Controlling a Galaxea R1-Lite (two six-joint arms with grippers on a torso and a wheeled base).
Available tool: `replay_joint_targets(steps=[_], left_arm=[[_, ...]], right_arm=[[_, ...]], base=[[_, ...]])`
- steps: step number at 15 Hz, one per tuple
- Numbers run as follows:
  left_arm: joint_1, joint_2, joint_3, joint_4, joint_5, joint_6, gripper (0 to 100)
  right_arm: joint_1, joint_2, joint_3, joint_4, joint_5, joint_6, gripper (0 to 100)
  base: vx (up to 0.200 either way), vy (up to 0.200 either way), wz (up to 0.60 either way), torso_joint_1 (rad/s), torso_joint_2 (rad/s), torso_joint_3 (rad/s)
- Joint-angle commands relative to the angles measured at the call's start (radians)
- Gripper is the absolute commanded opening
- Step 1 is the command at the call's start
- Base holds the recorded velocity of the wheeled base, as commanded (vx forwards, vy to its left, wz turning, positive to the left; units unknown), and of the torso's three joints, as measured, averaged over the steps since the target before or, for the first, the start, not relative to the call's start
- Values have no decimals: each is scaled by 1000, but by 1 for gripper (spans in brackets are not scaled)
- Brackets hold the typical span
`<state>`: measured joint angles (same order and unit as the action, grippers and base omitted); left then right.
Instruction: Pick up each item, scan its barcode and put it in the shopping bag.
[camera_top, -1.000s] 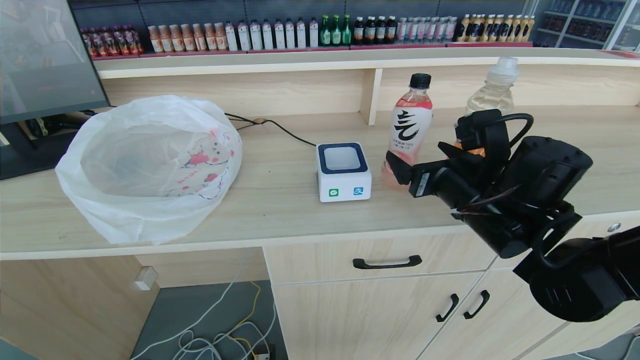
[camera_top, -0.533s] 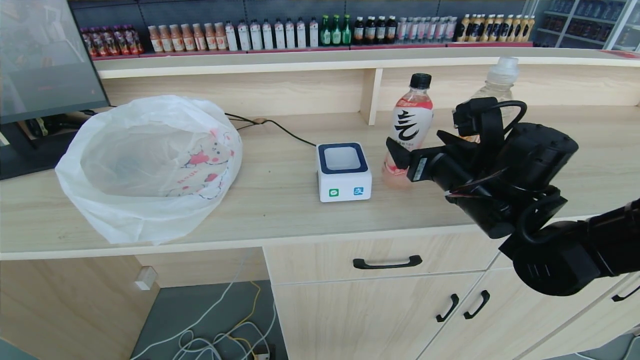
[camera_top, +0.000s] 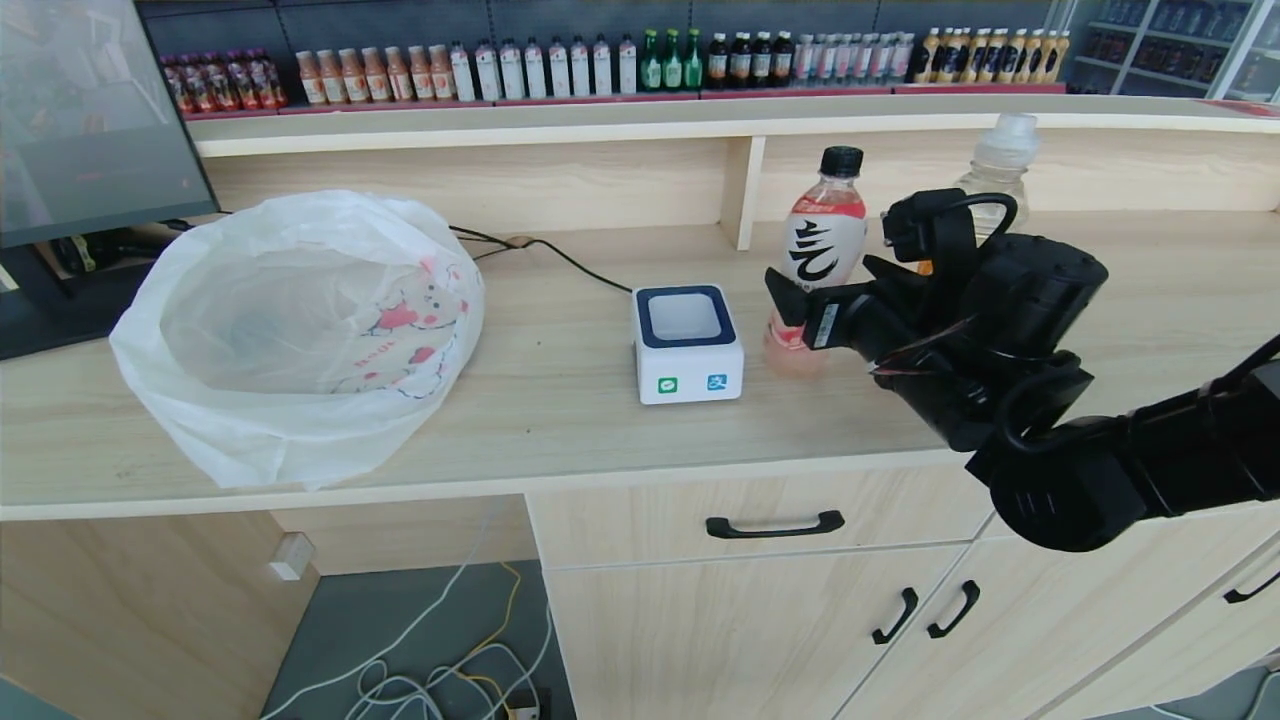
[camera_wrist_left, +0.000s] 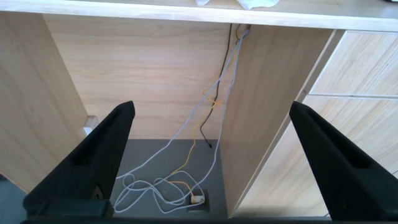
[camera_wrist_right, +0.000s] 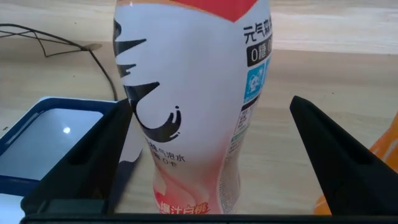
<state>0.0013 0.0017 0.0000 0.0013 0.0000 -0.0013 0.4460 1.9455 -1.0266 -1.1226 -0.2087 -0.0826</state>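
On the head view, the pale wooden tabletop carries a white shopping bag with its mouth open, at 9 o'clock from the white barcode scanner. A pink drink bottle with a black cap stands upright at 2 o'clock from the scanner, just beside it. A clear bottle with a white cap stands at 2 o'clock from the pink one, near the back ledge. The right claw comes in from 4 o'clock, level with the lower half of the pink drink bottle, one finger showing in front of it. A dark monitor stands at 10 o'clock from the bag, and a shelf of drinks runs along the back.

On the left wrist view, the left claw is released, its fingers spread wide, hanging below the tabletop's edge before a wooden cabinet, with loose cables on the floor.

On the right wrist view, the right claw is released, with the pink drink bottle standing between its two spread fingers. One finger is close to the label and the other stands apart. The scanner lies just beside the bottle.
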Motion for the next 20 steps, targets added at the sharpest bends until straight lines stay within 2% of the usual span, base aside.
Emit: replay_joint_targets(steps=[1,5,9,19,20], left_arm=[[0,0,0,0,0,0,100],[0,0,0,0,0,0,100],[0,0,0,0,0,0,100],[0,0,0,0,0,0,100],[0,0,0,0,0,0,100]], right_arm=[[-18,16,-20,9,11,0,100],[-35,47,-49,13,25,14,100],[-32,98,-144,17,25,14,100],[-13,112,-153,26,40,63,100],[-13,115,-153,26,40,63,0]], base=[[0,0,0,0,0,0],[0,0,0,0,0,0],[0,0,0,0,0,0],[0,0,0,0,0,0],[0,0,0,0,0,0]])
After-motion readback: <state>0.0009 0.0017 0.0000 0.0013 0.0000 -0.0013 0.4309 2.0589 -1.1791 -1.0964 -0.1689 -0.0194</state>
